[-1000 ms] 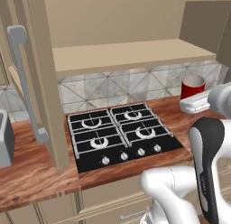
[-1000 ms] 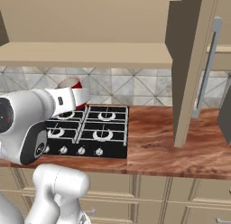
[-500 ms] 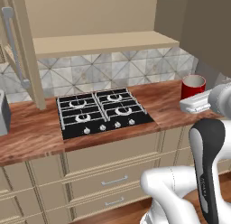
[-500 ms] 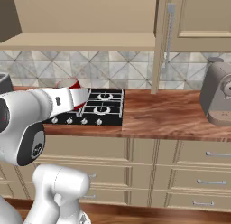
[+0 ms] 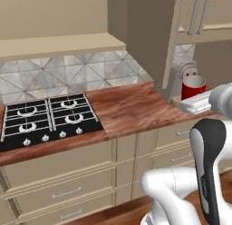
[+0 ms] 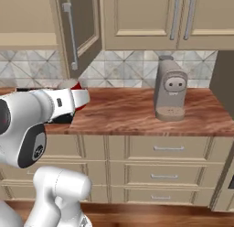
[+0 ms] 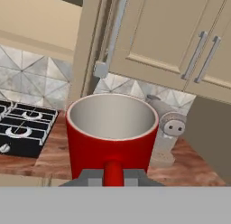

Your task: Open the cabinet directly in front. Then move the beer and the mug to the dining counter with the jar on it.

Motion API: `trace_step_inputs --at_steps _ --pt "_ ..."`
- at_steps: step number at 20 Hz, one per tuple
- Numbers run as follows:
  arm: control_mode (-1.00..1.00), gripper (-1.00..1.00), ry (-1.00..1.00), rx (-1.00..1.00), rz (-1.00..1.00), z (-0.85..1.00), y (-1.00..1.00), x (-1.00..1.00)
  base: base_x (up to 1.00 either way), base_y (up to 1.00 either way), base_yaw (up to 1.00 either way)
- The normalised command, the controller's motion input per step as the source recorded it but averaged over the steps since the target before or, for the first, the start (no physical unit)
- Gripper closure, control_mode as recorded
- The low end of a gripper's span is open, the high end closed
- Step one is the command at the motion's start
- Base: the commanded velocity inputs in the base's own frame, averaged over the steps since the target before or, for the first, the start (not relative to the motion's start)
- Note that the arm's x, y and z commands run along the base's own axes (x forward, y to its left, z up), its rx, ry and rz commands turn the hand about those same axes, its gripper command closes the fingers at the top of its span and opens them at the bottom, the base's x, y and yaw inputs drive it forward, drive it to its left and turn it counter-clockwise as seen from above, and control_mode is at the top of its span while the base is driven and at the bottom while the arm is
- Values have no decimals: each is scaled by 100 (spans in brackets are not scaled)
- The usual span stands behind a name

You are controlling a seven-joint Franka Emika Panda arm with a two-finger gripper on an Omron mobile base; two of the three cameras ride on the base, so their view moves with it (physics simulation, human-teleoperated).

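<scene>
Carrying the red mug (image 7: 113, 135) by its handle, the gripper (image 7: 113, 175) clears the opened cabinet (image 6: 75, 27); delivery to the dining counter, and the beer, apparently remain.

We see a red mug (image 7: 113, 137) with a pale grey inside. The cabinet (image 6: 75, 24) is beige, its open door darker on the inner face, with a silver bar handle (image 6: 71, 36). The worktop (image 5: 131, 108) is reddish-brown wood grain. The hob (image 5: 47, 119) is black with silver knobs. The backsplash (image 5: 68, 76) shows grey diamond-pattern tiles. The coffee machine (image 6: 170, 89) is grey-beige. The drawer units (image 6: 160, 169) are beige with silver pulls
</scene>
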Motion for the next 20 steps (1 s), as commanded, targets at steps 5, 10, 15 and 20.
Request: trace_step_inputs --at_steps 5,10,15,20 --pt "100 100 0 0 0 0 0 0 29 -100 -6" --pt "100 100 0 0 0 0 0 0 59 -100 -7" --pt "100 100 0 0 0 0 0 0 81 -100 -7" --pt "100 100 0 0 0 0 0 0 37 -100 -5"
